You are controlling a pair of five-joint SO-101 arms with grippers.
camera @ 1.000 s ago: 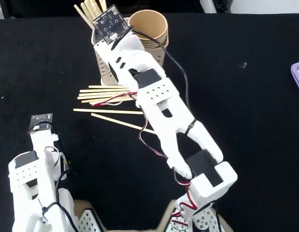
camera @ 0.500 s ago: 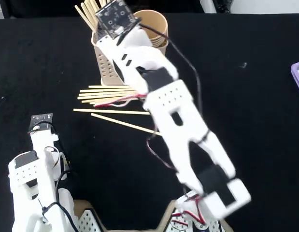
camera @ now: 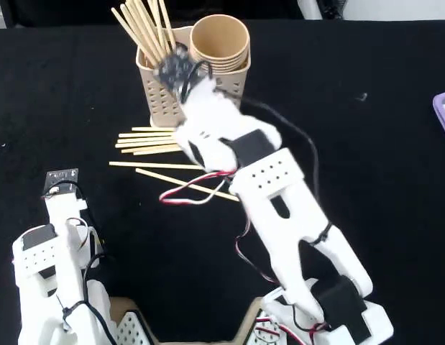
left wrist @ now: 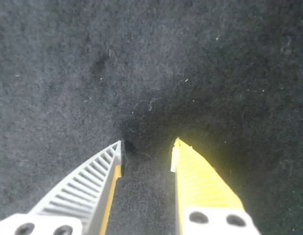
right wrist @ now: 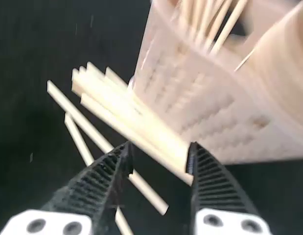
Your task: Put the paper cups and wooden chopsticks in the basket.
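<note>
Seemingly plain basket [camera: 152,97] beside loose chopsticks [camera: 143,140]

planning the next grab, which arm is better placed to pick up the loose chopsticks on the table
Right. The right gripper hangs open directly above the loose chopsticks beside the basket. The left gripper, also open, sits on black cloth, well away from them.

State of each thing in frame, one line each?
basket, upright, holding cups and some chopsticks
paper cups, stacked, upright in basket
chopsticks in basket, standing, leaning
loose chopsticks, lying flat on table beside basket
left tool, open, empty, on table
right tool, open, empty, over loose chopsticks
</note>
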